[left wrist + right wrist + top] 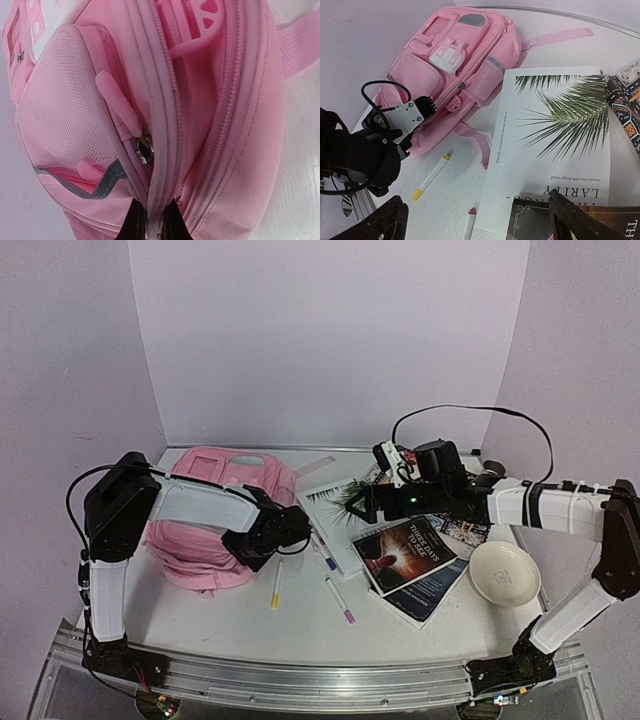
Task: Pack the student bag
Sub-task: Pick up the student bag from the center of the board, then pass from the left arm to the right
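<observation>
The student bag (190, 550) lies flat at the table's left, a pale-pink backpack with white patches and straps (445, 65). My left gripper (262, 540) sits at its right edge. In the left wrist view its black fingertips (134, 222) pinch the pink zip band of the bag (65, 115) just below a metal zip pull (145, 147); the gripper (156, 220) is shut on that ridge of fabric. My right gripper (365, 502) hovers open over the books, nothing between its fingers (480, 220).
A white palm-leaf book (550, 145) lies right of the bag, with dark books (405, 552) overlapping it. A yellow-capped pen (276, 584) and two purple-capped pens (340, 600) lie in front. A white bowl (504, 573) stands at the right.
</observation>
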{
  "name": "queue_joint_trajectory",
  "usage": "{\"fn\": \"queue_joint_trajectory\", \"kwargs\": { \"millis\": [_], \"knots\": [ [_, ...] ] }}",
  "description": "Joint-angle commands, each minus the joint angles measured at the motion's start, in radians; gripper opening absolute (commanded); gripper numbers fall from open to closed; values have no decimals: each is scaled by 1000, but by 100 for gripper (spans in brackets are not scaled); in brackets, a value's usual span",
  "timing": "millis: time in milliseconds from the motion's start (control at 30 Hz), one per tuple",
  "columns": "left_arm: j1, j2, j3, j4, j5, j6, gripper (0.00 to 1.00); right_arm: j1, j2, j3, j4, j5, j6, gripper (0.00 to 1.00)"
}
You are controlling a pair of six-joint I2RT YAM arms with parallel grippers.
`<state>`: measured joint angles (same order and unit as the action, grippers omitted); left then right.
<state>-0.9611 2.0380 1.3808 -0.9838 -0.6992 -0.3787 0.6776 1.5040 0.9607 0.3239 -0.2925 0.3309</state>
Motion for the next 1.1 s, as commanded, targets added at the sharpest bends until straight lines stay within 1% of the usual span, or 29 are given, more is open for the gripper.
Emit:
{"fn": "queue_joint_trajectory", "kwargs": {
  "millis": [0,167,300,467,633,833,1067],
  "knots": [
    [5,-39,57,5,28,-9,0,11,-1,14,24,7,3,98],
    [8,-102,140,-37,37,-64,0,13,-15,25,23,6,11,98],
    [24,-146,256,-106,39,-123,0,21,-16,41,22,-7,39,98],
    [62,-188,378,-146,110,-157,0,47,17,83,6,-28,115,98],
    [77,-211,448,-150,185,-169,0,101,87,125,15,-27,238,98],
    [82,-222,488,-148,242,-190,0,176,196,165,122,-18,390,98],
    [82,-232,494,-138,305,-235,0,235,311,196,288,-28,477,98]
  ]
}}
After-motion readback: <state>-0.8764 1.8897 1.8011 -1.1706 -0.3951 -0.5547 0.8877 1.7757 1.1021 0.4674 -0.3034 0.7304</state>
